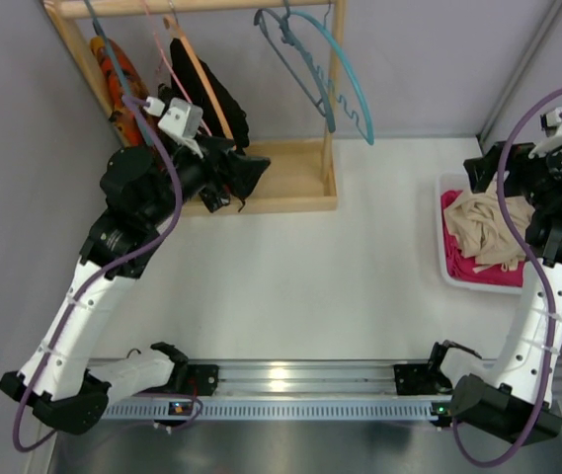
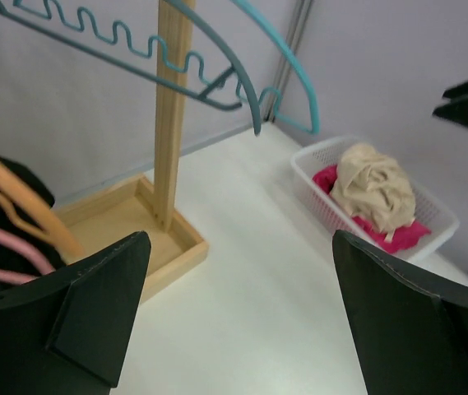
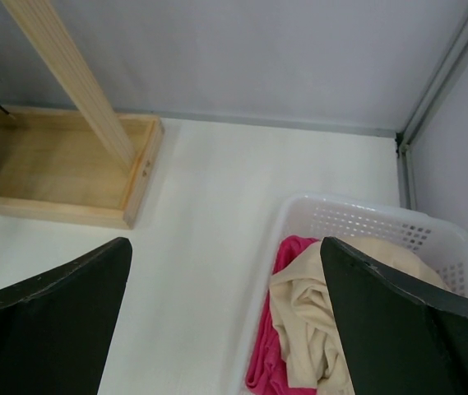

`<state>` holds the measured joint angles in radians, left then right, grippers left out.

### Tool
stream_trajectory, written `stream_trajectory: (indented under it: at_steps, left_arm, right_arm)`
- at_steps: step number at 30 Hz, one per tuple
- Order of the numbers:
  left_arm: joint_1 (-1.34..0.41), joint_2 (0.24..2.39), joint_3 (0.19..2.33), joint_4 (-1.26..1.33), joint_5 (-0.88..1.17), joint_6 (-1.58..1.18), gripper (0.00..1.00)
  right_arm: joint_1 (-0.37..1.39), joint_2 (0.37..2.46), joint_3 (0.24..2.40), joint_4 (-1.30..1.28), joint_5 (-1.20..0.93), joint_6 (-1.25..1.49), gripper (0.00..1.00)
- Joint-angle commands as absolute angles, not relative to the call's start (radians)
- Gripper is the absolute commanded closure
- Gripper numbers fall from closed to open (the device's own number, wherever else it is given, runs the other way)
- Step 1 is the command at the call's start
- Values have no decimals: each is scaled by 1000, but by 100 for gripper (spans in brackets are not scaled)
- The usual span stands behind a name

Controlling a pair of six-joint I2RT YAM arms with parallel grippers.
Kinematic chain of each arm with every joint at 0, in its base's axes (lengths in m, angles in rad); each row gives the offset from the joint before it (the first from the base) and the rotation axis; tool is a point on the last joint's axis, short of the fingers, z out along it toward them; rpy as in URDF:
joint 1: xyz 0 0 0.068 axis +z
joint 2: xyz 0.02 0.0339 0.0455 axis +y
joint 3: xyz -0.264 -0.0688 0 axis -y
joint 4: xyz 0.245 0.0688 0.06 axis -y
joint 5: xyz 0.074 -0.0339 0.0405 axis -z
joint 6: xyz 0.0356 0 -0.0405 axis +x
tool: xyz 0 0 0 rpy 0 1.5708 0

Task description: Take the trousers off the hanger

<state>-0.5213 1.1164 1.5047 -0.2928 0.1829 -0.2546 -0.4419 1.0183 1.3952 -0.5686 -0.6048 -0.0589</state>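
Black trousers (image 1: 225,97) hang over a wooden hanger (image 1: 198,69) on the wooden rack at the back left. They show at the left edge of the left wrist view (image 2: 7,185), draped on that hanger (image 2: 28,210). My left gripper (image 1: 249,170) is open and empty, just in front of the trousers and to their right, over the rack's base tray; in its wrist view (image 2: 242,329) the jaws stand wide apart. My right gripper (image 1: 480,170) is open and empty at the far right, above the basket's left rim, and its wrist view (image 3: 225,329) shows nothing between the jaws.
A white basket (image 1: 445,259) at the right holds beige cloth (image 1: 488,227) over pink cloth (image 1: 478,269). Empty blue and teal hangers (image 1: 332,74) hang on the rack's right side. An orange garment (image 1: 115,74) and a pink hanger (image 2: 3,239) hang left of the trousers. The rack's upright post (image 2: 172,107) stands nearby.
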Motion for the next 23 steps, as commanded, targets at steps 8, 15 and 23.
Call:
stream_trajectory:
  at_steps: [8,15,23]
  left_arm:
    - [-368,876,1350,-779,106,12,1]
    - [-304,744,1238,-925,-70,12,1]
    - [-177,701,1189,-957,-101,5,1]
  right_arm:
    - [-416,968,1289,-557,-764,-51,1]
    - [-364,943,1217,-597,-736,-103,1]
    - [-327,916,1172,-618,-721,-120,1]
